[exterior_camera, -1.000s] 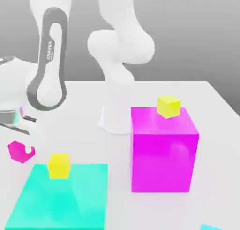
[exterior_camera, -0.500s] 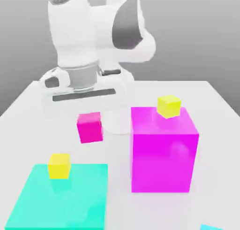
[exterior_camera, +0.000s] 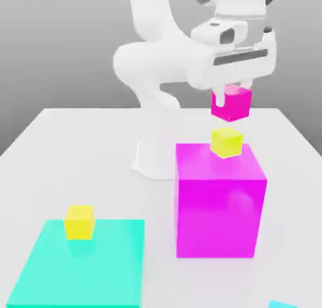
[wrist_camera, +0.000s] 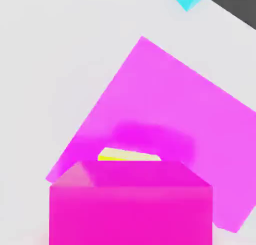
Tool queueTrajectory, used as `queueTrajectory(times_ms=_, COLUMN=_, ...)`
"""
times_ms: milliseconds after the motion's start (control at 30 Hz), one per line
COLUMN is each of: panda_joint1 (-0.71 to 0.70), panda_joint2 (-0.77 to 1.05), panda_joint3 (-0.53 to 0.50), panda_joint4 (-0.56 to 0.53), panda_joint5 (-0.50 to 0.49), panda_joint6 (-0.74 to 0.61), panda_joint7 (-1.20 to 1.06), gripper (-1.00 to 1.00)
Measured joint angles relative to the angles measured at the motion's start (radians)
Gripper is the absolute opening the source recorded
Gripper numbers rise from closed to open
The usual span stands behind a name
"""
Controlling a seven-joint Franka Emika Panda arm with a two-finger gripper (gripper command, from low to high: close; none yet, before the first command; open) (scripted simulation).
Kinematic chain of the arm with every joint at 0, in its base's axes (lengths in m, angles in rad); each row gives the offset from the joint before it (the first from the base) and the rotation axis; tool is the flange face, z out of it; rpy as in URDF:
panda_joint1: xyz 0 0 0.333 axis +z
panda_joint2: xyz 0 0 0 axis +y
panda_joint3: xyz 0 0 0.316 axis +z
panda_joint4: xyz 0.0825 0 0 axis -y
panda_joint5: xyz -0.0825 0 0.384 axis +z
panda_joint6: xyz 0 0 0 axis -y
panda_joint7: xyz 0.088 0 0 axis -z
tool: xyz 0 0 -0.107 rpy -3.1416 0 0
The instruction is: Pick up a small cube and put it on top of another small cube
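We hold the small magenta cube [exterior_camera: 231, 104] clamped in our pincer [exterior_camera: 232, 94] just above the yellow cube [exterior_camera: 226, 141] on the large magenta block [exterior_camera: 219, 203], where an off-centre release could tip it off that small perch.

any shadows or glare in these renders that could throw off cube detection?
Exterior view: flat, even light; a pale sheen on the large magenta block's front face and a faint reflection under the yellow cube on the teal mat. Hand view: the small magenta cube casts a soft dark blotch on the block's top.
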Motion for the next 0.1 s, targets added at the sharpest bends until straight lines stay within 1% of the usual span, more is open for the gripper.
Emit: queueTrajectory(times_ms=100, panda_joint1=0.000, panda_joint2=0.000, panda_joint3=0.000, panda_joint4=0.000, panda_joint5=0.000, panda_joint6=0.000, panda_joint7=0.000, gripper=1.00)
